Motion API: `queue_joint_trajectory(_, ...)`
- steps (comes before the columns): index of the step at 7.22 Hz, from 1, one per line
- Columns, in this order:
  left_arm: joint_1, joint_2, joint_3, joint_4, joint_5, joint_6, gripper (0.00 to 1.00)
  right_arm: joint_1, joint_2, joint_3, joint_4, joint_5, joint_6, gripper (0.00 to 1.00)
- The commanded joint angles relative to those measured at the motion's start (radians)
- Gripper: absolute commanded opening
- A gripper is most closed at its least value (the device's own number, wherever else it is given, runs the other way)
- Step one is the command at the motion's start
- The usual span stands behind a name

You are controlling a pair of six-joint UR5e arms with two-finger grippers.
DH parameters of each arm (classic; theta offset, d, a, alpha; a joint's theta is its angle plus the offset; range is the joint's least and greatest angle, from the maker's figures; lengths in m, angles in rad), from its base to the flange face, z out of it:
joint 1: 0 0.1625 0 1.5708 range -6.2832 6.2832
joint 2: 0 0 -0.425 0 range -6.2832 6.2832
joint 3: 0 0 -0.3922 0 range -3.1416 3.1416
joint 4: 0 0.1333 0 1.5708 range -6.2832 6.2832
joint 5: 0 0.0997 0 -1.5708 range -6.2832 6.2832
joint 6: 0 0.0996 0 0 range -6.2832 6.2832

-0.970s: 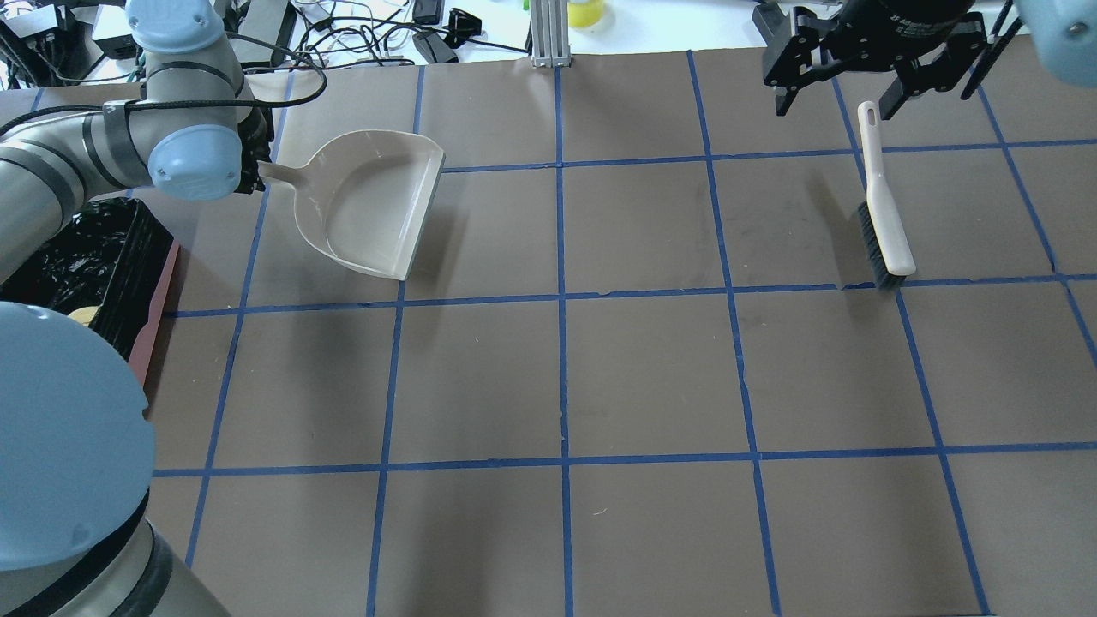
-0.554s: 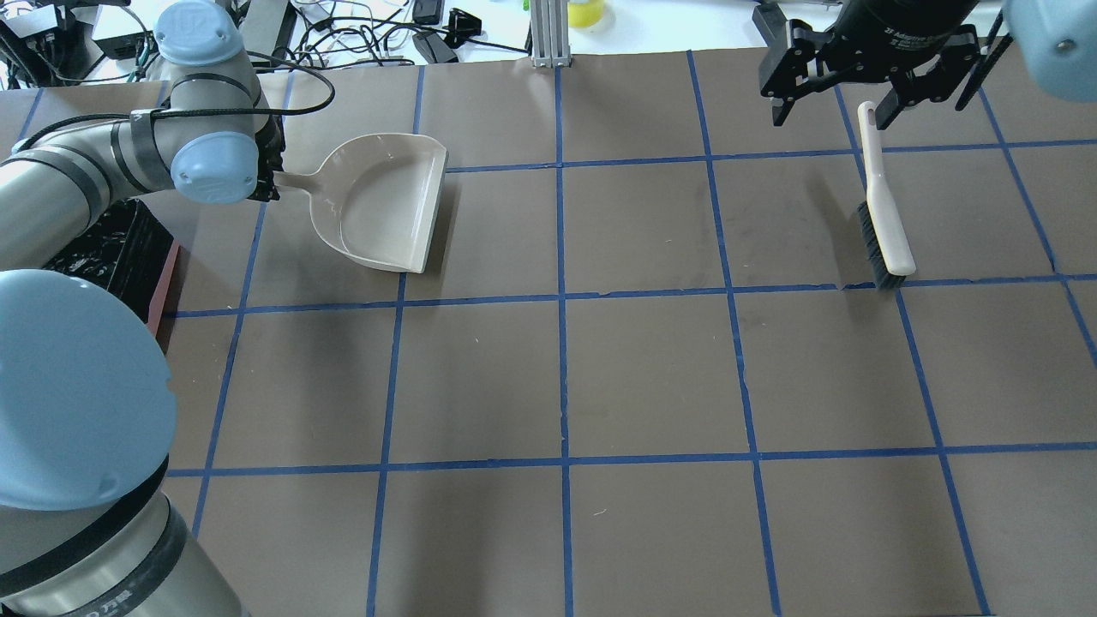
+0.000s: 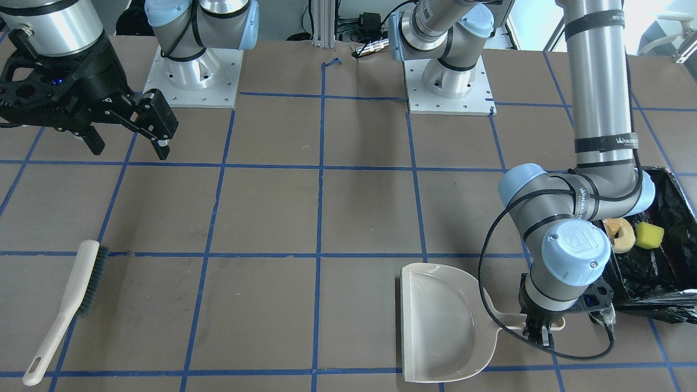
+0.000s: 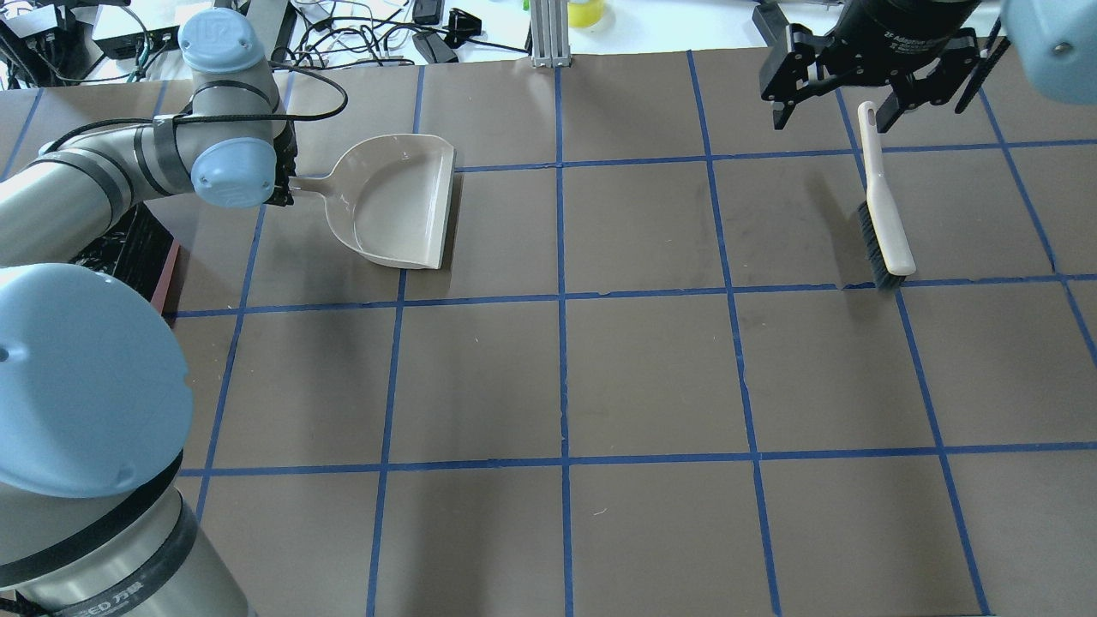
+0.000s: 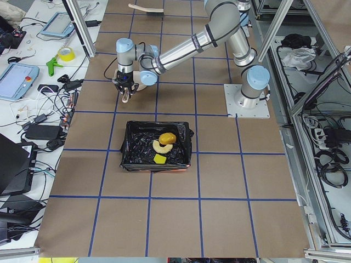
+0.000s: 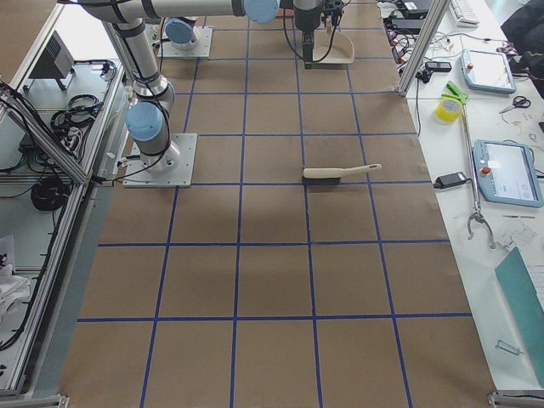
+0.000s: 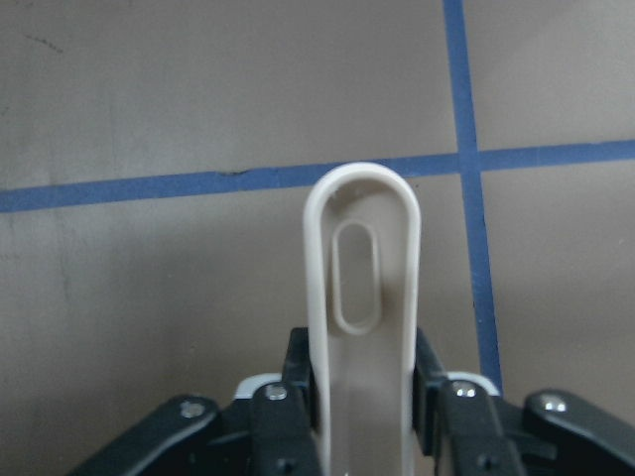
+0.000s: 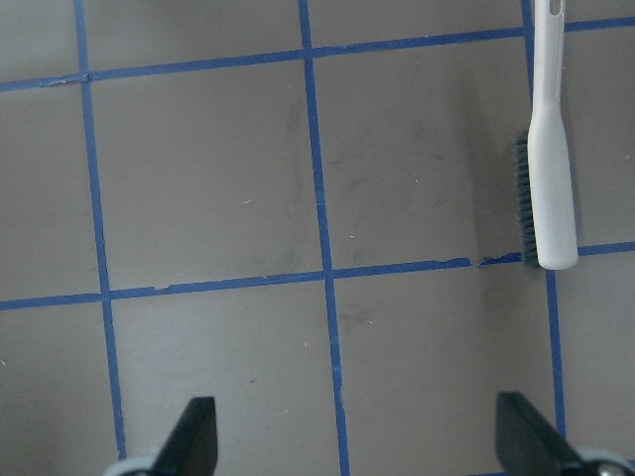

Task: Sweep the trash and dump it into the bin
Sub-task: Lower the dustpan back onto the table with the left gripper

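The bin (image 5: 127, 156), pink with a black bag, holds the bread roll (image 5: 168, 138), the croissant (image 5: 159, 146) and the green-and-yellow sponge piece (image 5: 159, 159). In the front-facing view the croissant (image 3: 622, 234) and the sponge (image 3: 649, 235) lie in the bin (image 3: 661, 313). My left gripper (image 3: 542, 331) is shut on the handle of the empty beige dustpan (image 4: 403, 206), which sits level beside the bin. My right gripper (image 4: 833, 120) is open and empty, raised to the side of the brush (image 4: 883, 214).
The brush (image 3: 65, 305) lies flat on the brown mat with its bristles toward the table's middle. Cables and tools lie along the far table edge (image 4: 386, 34). Both arm bases (image 3: 449, 87) stand at the robot's side.
My left arm has lowered the dustpan a little beside the bin. The right gripper has stayed raised to the side of the brush.
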Motion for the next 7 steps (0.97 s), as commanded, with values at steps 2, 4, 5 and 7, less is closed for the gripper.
queue_joint_trajectory(2, -0.002, -0.004, -0.006, 0.004, 0.002, -0.004, 0.00, -0.001, -0.005, 0.015, 0.001, 0.000, 0.000, 1.00)
queue_joint_trajectory(4, -0.003, -0.004, -0.009, 0.002, -0.003, -0.048, 0.00, -0.001, -0.006, 0.017, 0.003, -0.001, 0.000, 1.00)
queue_joint_trajectory(5, -0.003, -0.001, -0.011, 0.002, 0.000, -0.044, 0.07, -0.001, -0.006, 0.017, 0.003, -0.001, 0.000, 1.00)
queue_joint_trajectory(7, -0.003, 0.017, -0.037, 0.003, 0.002, -0.041, 0.99, -0.001, -0.006, 0.018, 0.003, 0.000, 0.000, 1.00)
